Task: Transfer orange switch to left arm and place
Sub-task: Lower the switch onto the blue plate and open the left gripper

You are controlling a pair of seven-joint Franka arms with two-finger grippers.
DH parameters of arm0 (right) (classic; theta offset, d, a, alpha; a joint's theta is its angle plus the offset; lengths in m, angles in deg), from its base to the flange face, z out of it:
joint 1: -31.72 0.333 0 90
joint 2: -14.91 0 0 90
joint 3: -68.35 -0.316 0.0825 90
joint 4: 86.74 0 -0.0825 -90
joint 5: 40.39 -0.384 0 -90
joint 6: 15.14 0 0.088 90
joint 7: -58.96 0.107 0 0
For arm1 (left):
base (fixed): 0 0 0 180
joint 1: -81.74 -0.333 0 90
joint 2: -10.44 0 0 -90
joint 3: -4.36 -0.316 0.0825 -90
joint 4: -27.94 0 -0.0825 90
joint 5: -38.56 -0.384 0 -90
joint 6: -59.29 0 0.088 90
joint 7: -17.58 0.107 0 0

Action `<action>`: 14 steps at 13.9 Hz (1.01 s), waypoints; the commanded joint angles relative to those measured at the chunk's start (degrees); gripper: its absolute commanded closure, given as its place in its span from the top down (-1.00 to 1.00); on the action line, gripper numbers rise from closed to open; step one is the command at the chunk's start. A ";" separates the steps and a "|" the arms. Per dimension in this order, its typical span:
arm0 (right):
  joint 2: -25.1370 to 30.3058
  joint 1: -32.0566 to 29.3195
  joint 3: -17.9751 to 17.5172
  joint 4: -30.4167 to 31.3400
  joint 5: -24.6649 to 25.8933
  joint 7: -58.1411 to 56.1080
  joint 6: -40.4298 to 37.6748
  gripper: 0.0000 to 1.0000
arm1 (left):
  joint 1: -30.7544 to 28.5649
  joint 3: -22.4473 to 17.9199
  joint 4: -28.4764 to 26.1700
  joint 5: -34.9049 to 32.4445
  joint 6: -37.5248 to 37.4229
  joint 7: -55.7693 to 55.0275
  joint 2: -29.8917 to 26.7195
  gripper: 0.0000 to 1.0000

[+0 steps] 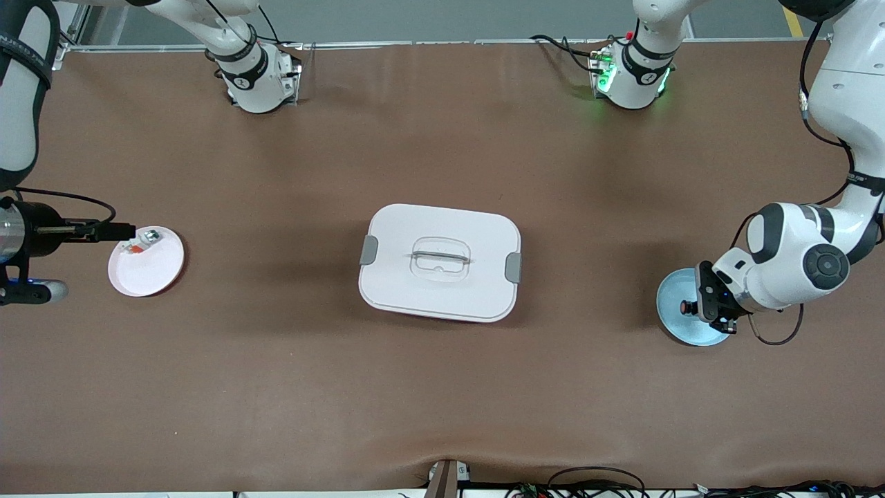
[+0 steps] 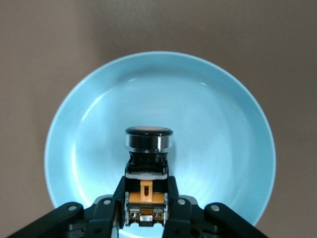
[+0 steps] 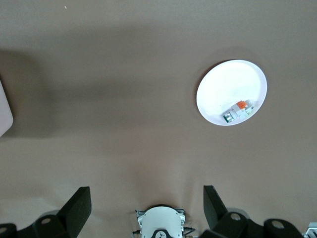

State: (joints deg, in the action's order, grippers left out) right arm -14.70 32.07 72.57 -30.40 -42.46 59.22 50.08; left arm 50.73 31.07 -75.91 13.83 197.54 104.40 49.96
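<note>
- Gripping the orange switch (image 2: 147, 163), the left pincer (image 2: 146, 208) hangs over the blue plate (image 2: 237, 129).
- Right pincer (image 3: 143, 203), spread wide, waits apparently near the white plate (image 3: 223, 84).
- The box (image 1: 440, 261) sits mid-tabletop (image 1: 276, 380).

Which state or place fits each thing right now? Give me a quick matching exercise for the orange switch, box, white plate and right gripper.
Things:
1. orange switch
2. box
3. white plate
4. right gripper

States or places:
A. open, holding nothing
B. mid-table, lid on
C. held in the shut left gripper over the blue plate
D. carries a small silvery part with an orange bit

Pairs: 1-C, 2-B, 3-D, 4-A
</note>
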 commanded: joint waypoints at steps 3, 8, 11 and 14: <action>2.70 -1.14 -0.88 -0.44 -0.31 0.01 1.41 1.00 | -2.39 0.54 -2.59 -1.37 4.92 0.99 0.82 0.02; 6.13 -1.32 -0.61 -0.44 -0.39 0.01 0.79 1.00 | -2.31 0.98 -2.15 -0.75 4.57 -6.19 -1.19 1.00; 7.63 -1.14 -0.61 0.44 -0.31 -0.08 0.53 1.00 | -2.13 1.94 -0.76 -0.32 1.95 -12.62 -3.74 1.00; 12.01 -1.14 -0.70 6.74 0.22 -0.17 3.59 1.00 | -2.30 4.32 3.99 0.12 -5.69 -17.62 -4.27 1.00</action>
State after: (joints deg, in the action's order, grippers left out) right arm -7.04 31.55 72.59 -29.79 -42.48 59.23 51.41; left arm 48.89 33.91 -74.17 13.72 196.56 89.99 46.99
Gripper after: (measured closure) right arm 0.000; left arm 0.000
